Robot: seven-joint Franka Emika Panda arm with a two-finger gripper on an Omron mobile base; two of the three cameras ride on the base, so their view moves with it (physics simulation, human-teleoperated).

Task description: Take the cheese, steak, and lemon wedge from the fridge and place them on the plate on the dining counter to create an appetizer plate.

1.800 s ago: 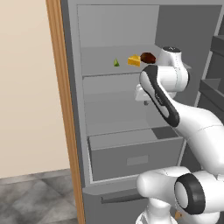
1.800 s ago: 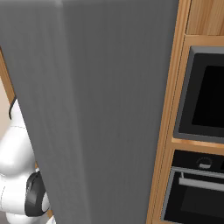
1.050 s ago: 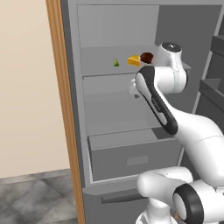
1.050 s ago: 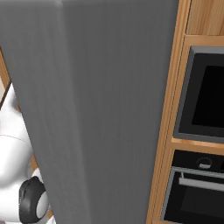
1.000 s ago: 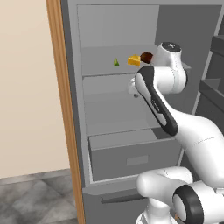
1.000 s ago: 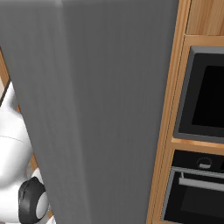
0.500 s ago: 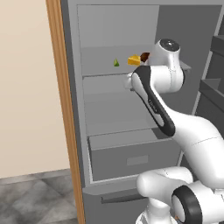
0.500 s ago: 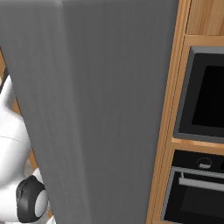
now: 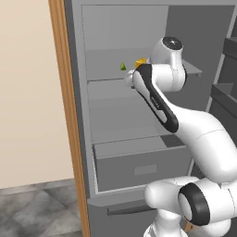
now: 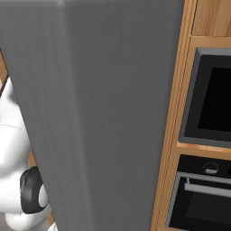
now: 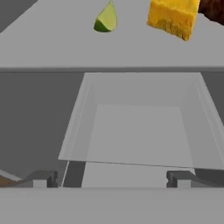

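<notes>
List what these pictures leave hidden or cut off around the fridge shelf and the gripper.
- Dark reddish-brown steak lump: cut off by the hand view's top right corner; the arm covers it in the left base view.
- Yellow-orange cheese wedge: its top is cropped in the hand view; partly behind the arm in the left base view.
- Grey fridge interior: blocked in the right base view by the fridge's plain outer wall.
- Gripper: fingertips barely show.
</notes>
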